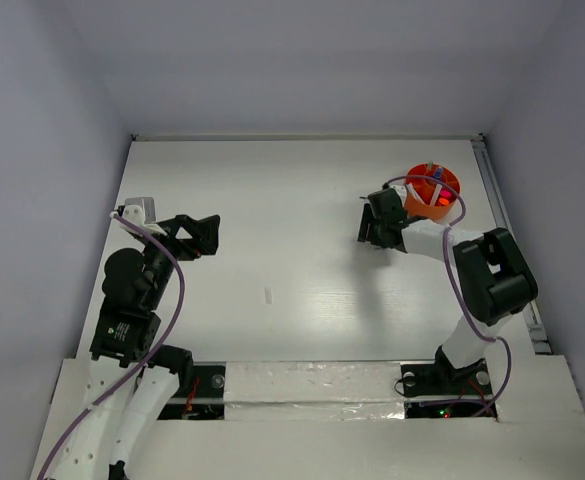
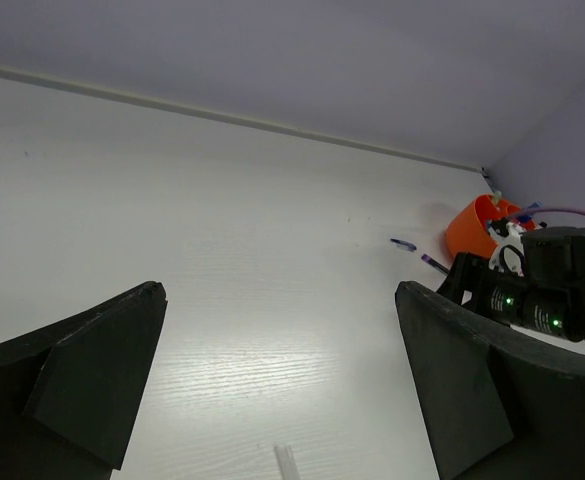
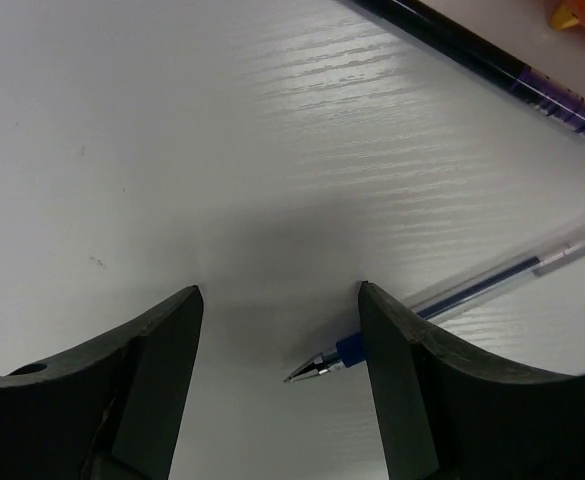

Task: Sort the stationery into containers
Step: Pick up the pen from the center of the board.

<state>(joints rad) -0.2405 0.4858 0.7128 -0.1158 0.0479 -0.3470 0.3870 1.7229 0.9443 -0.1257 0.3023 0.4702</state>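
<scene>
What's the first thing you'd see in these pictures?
The bright orange cup at the far right of the white table, holding stationery. Just beside it, the right arm holds its open jaws low over a clear blue pen, with a dark pen lying nearby.

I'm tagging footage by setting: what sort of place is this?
Probably a robotics lab test cell: a white table boxed in by plain walls, with a left arm and a right arm mounted at its near edge.
</scene>
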